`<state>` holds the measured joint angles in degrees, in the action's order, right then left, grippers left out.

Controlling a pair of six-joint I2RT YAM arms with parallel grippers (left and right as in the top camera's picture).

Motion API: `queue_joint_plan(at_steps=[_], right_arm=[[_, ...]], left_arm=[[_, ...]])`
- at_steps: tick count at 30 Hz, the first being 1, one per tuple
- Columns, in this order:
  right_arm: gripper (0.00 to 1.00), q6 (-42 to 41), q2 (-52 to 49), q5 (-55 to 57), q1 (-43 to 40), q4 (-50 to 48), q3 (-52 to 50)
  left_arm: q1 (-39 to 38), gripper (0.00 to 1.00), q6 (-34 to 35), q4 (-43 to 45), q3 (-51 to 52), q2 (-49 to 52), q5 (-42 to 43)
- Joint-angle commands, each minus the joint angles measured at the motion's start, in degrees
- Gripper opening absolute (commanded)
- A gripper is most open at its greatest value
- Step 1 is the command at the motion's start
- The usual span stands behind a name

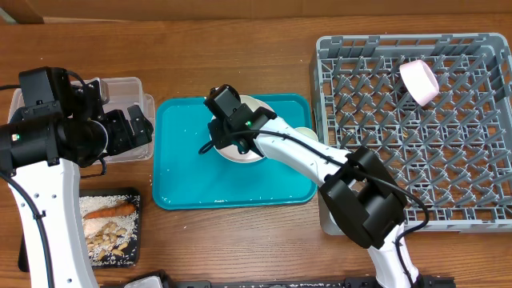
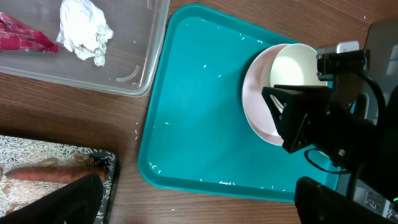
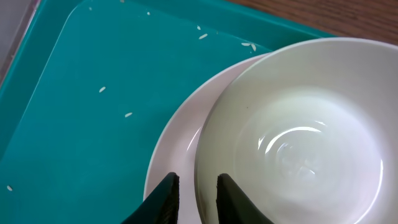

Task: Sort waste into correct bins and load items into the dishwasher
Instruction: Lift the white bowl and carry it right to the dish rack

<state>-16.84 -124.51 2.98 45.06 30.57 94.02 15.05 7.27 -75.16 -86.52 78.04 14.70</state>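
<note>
Wooden table [image 1: 240,24], carrying every item listed.

1. Grey dishwasher rack [image 1: 432,160], right side of the table, with rows of upright tines. A pink cup [image 1: 419,82] lies tilted among the tines in its far part.
2. Teal tray [image 1: 184,176], centre, just left of the rack. Loose rice grains [image 3: 127,114] are scattered over it.
3. Clear plastic bin [image 2: 143,68], far left, beside the tray's far-left corner. It holds a crumpled white tissue [image 2: 84,28] and a red wrapper [image 2: 25,34] further left.
4. Black tray [image 1: 138,228], near left. It holds cooked rice, a carrot [image 1: 110,212] and other scraps.
5. Pink plate [image 3: 177,149], on the right part of the teal tray.
6. White bowl [image 3: 298,137], upright and glossy inside, sitting on the pink plate, offset toward its far-right side.
7. Left gripper [image 1: 132,126], above the bin's right edge. Its jaws are spread wide with nothing between them.
8. Right gripper [image 3: 198,186], down at the bowl. Its jaws straddle the bowl's rim, one over the plate and one inside the bowl, set close together. They are closing but do not pinch the rim yet.
</note>
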Motion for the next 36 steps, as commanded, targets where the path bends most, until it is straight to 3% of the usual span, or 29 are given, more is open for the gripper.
queue_joint_plan(at_steps=[1,6,12,15,23,28,33,36], right_arm=[[0.22,0.5,-1.6,-0.1,0.3,-0.1,-0.1],[0.16,0.5,-1.4,-0.1,0.3,0.1,0.2],[0.15,0.5,0.6,-0.1,0.2,0.6,1.4],[0.04,0.5,2.1,-0.1,0.2,0.6,2.2],[0.04,1.0,8.0,-0.6,0.2,3.1,2.6],[0.04,3.8,16.7,-3.4,-0.6,4.9,2.6],[0.04,3.8,29.0,-19.2,-7.6,4.6,2.6],[0.04,3.7,34.6,-32.4,-16.2,4.9,2.6]], left_arm=[[0.3,1.00,-0.9,0.1,-1.0,0.0,-0.3],[0.3,1.00,-0.9,0.1,-1.0,0.0,-0.3],[0.3,1.00,-0.9,0.1,-1.0,0.0,-0.3],[0.3,1.00,-0.9,0.1,-1.0,0.0,-0.3],[0.3,1.00,-0.9,0.1,-1.0,0.0,-0.3],[0.3,1.00,-0.9,0.1,-1.0,0.0,-0.3],[0.3,1.00,-0.9,0.1,-1.0,0.0,-0.3],[0.3,1.00,-0.9,0.1,-1.0,0.0,-0.3]])
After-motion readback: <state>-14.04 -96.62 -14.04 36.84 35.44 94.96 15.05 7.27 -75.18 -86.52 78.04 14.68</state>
